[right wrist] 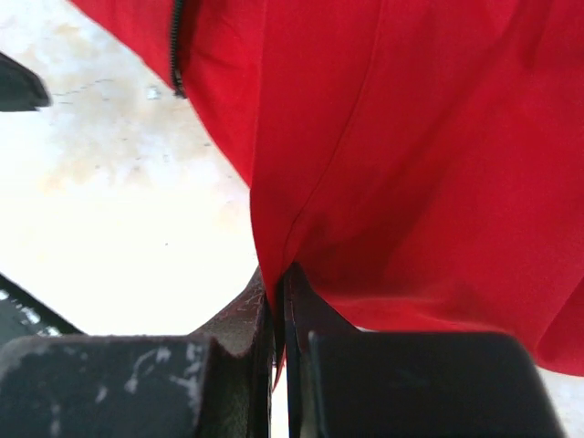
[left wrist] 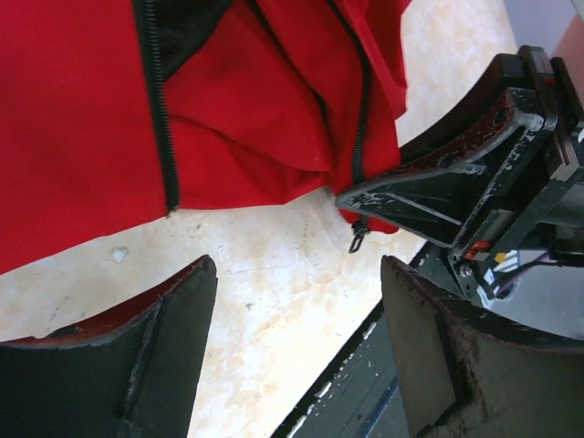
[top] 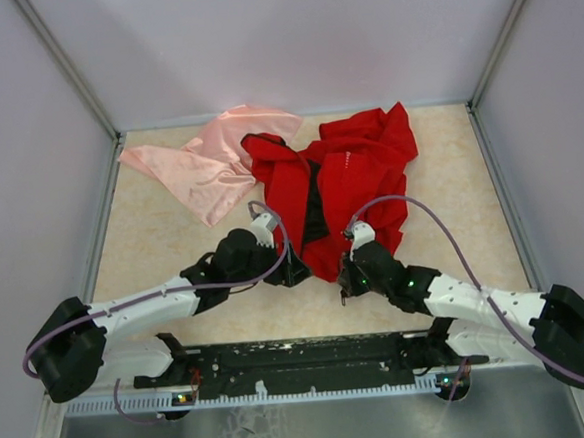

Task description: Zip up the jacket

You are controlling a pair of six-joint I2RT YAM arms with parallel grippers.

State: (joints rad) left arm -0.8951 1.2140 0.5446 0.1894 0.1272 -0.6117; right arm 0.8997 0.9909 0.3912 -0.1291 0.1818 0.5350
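The jacket lies crumpled in the middle of the desk, its front open so that the dark lining shows between the two red sides. The right hand is closed on a thin fold of the lower hem. I think the first danger is here: so little cloth is between the fingers that the fold may slip out as soon as it is pulled tight. The left hand is open and holds nothing; it hangs about a hand's width above the desk, close before the hem. The small zipper pull hangs right beside a finger of the right hand, so the left hand has very little room to reach it, and the two hands could knock each other. The other row of zipper teeth ends apart from the pull, and if the two ends are not joined straight, the zipper will probably jam. The upper part of the jacket is folded on itself, which could also stop the slider. A pale pink cloth lies at the far left and touches the jacket's shoulder; it may be dragged along.
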